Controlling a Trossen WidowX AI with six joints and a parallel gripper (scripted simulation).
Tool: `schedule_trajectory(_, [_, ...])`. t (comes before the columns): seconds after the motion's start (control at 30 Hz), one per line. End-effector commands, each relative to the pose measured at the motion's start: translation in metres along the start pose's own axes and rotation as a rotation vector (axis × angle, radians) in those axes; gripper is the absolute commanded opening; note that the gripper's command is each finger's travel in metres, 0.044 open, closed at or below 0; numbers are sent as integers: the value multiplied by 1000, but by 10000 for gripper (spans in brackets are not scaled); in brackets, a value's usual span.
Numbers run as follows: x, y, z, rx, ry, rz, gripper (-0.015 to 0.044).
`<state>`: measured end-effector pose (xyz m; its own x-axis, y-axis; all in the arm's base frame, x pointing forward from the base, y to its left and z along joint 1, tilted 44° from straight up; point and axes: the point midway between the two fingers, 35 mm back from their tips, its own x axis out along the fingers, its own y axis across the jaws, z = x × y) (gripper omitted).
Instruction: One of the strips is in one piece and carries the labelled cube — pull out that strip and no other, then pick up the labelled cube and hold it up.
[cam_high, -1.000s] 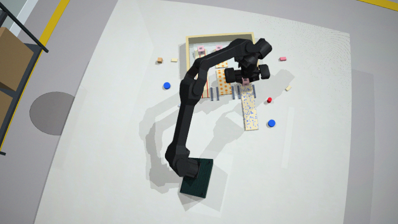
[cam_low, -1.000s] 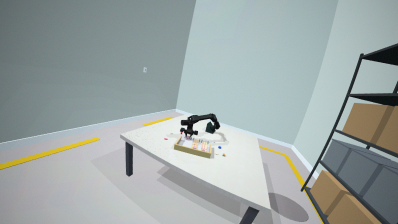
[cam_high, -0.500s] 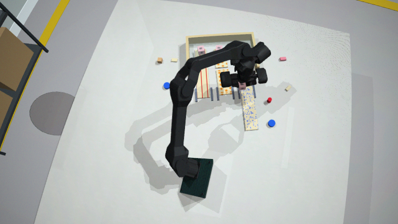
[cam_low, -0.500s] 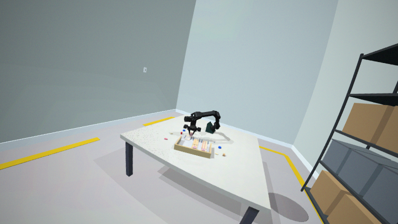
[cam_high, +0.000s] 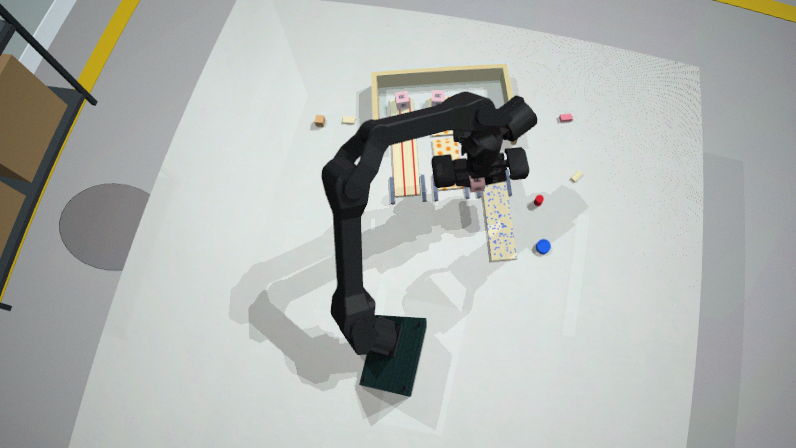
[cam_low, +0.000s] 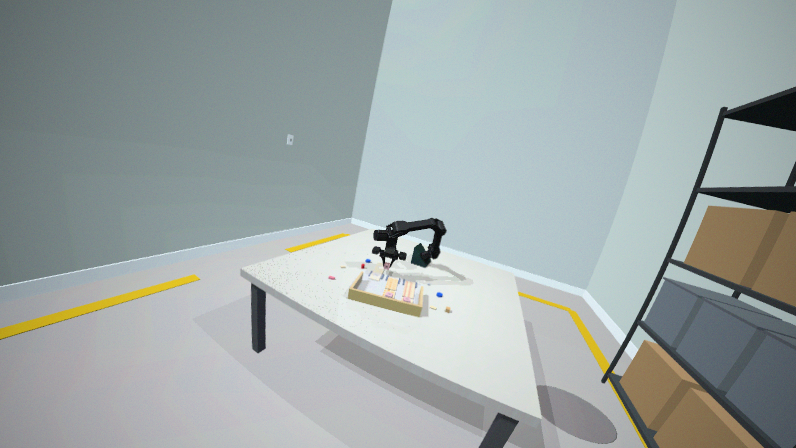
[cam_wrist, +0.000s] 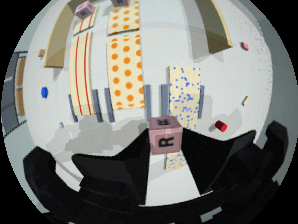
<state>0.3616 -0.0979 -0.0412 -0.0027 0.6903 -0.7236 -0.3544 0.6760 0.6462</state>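
My gripper (cam_high: 476, 184) (cam_low: 386, 266) (cam_wrist: 162, 130) is shut on a pink cube (cam_wrist: 165, 136) marked R and holds it in the air above the table. The blue-speckled strip (cam_high: 501, 230) (cam_wrist: 184, 90) lies in one piece, pulled out past its rails, below the cube and apart from it. The orange-dotted strip (cam_high: 446, 148) (cam_wrist: 126, 75) and the red-striped strip (cam_high: 404, 172) (cam_wrist: 82, 75) each show a crosswise gap. Pink labelled cubes (cam_high: 402, 99) (cam_high: 437, 97) (cam_wrist: 84, 10) stand on their far pieces. The arm partly covers these strips in the top view.
A wooden-walled frame (cam_high: 440, 72) (cam_low: 384, 303) (cam_wrist: 59, 37) surrounds the far parts of the strips. Blue-grey rails (cam_high: 423, 188) (cam_wrist: 96, 105) flank their near ends. A red cylinder (cam_high: 538, 200) (cam_wrist: 221, 126), a blue disc (cam_high: 543, 246) and a pink block (cam_high: 565, 117) (cam_wrist: 244, 46) lie to the right.
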Motion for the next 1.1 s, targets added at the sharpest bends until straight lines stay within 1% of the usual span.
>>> schedule_trajectory(0.0, [-4,5,-9,-4,-2,-8,0])
schedule_trajectory(0.57, [-1,38,-54,-1,0,-6,0])
schedule_trajectory(0.7, [-1,41,-58,-1,0,-6,0])
schedule_trajectory(0.93, [-33,41,-58,-1,0,-7,0])
schedule_trajectory(1.07, [-36,41,-58,-1,1,-7,0])
